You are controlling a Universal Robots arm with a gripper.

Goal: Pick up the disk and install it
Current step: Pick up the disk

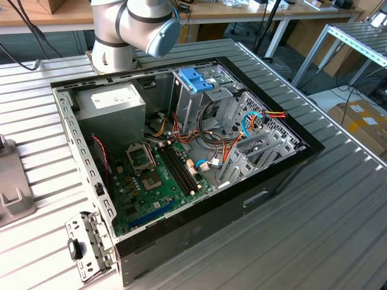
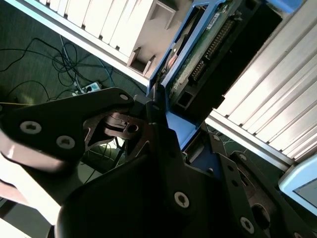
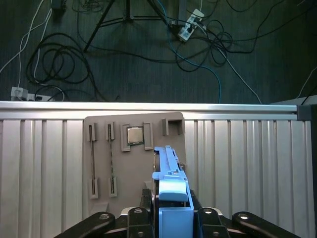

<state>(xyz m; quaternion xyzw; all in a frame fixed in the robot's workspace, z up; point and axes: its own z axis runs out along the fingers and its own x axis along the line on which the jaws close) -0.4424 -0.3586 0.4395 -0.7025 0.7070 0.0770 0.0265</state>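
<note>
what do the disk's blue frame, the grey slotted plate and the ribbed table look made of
The disk: its light blue frame looks like moulded plastic, matte and evenly coloured, with soft rounded edges. The grey slotted plate: probably plastic too, flat matte grey with no shine, though painted metal can't be ruled out. The table: likely aluminium profile, pale and ribbed with a faint metallic sheen.

The case (image 1: 242, 199) is sitting on the table (image 1: 326, 241), arm (image 1: 130, 27) standing behind it; inside, power supply (image 1: 112, 103) lying behind motherboard (image 1: 157, 187). The disk (image 3: 171, 196) is sitting clamped in the gripper (image 3: 172, 220) by the tray (image 3: 101, 158).
</note>
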